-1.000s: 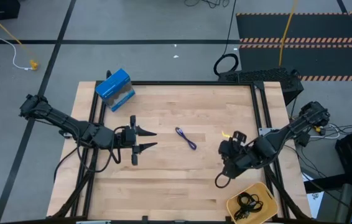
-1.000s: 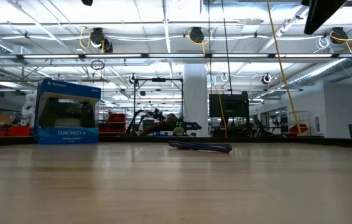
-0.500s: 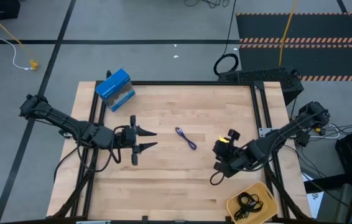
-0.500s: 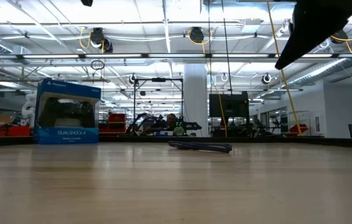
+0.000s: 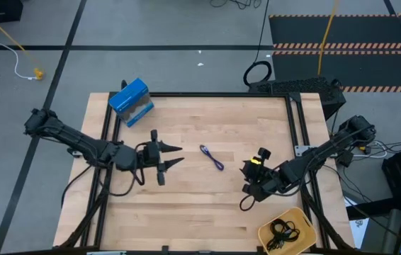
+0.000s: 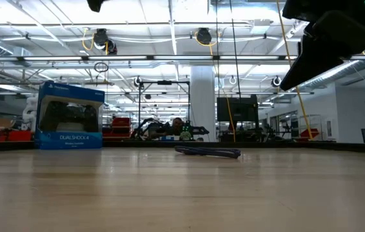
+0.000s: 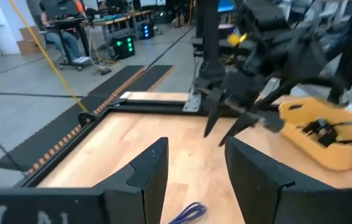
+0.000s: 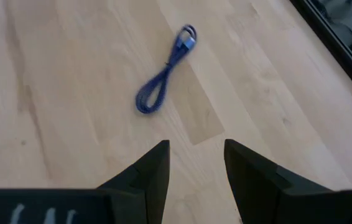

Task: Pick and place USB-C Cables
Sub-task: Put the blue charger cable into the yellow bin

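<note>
The blue-purple USB-C cable (image 5: 212, 157) lies folded in a narrow loop flat on the wooden table, also seen in the low view (image 6: 208, 152) and the right wrist view (image 8: 166, 71). Two black cables (image 5: 283, 229) lie coiled in the yellow bin (image 5: 303, 219) at the table's near right corner. My left gripper (image 5: 180, 154) is open, above the table just left of the blue-purple cable (image 7: 188, 213). My right gripper (image 5: 247, 178) is open, to the right of the cable and slightly nearer, above the table, fingers (image 7: 229, 121) pointing down toward it.
A blue boxed game controller (image 5: 131, 101) stands near the table's far left corner (image 6: 69, 116). Black frame rails run along the table's left, far and right edges. Bare wood surrounds the cable. Beyond the far edge are floor mats and a yellow cord.
My right gripper has moved toward the table's left, closer to the blue-purple cable, and its arm now shows lower in the low view. My left gripper has edged right toward the cable and turned slightly. The cable has not moved.
</note>
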{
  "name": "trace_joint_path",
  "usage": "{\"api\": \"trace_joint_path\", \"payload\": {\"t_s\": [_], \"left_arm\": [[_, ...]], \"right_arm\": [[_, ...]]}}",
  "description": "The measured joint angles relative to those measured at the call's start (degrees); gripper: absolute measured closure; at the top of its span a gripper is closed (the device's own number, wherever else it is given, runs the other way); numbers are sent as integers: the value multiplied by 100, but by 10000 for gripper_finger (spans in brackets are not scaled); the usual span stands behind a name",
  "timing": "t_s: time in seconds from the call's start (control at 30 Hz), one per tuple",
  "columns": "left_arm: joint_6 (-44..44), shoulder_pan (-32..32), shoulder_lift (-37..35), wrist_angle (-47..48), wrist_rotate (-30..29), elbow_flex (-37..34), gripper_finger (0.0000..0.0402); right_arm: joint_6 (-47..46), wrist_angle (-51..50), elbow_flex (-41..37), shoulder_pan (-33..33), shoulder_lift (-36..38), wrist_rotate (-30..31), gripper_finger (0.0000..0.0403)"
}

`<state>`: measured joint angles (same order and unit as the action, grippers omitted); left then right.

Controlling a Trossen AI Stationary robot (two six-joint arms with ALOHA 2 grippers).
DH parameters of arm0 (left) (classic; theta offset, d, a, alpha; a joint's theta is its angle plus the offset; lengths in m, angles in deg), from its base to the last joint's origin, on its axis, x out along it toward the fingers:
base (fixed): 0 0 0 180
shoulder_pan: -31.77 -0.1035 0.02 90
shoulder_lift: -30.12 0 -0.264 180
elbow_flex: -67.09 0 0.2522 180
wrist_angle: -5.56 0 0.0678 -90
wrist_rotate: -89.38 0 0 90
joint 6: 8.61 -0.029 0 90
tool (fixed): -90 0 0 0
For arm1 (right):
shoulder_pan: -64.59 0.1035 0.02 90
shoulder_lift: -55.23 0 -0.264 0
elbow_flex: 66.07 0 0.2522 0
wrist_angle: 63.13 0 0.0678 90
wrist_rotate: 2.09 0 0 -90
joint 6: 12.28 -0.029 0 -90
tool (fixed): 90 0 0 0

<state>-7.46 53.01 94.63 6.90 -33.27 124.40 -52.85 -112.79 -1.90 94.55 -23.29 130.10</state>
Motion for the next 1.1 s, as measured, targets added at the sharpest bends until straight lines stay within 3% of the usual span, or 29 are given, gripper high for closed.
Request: {"api": "trace_joint_path", "payload": {"t_s": [0.37, 0.53, 0.73, 1.1], "left_arm": [[-59, -248, 371, 92, 264, 23, 241], [21, -262, 491, 643, 204, 491, 241], [-276, -262, 917, 1699, 389, 1268, 241], [-295, -593, 1704, 4283, 1314, 3004, 241]], "right_arm": [[1189, 1721, -377, 0, 1, -36, 257], [1336, 1951, -392, 0, 4, -36, 257], [1341, 1923, -397, 10, 256, -255, 257], [1297, 1842, -394, 13, 565, -487, 257]]}}
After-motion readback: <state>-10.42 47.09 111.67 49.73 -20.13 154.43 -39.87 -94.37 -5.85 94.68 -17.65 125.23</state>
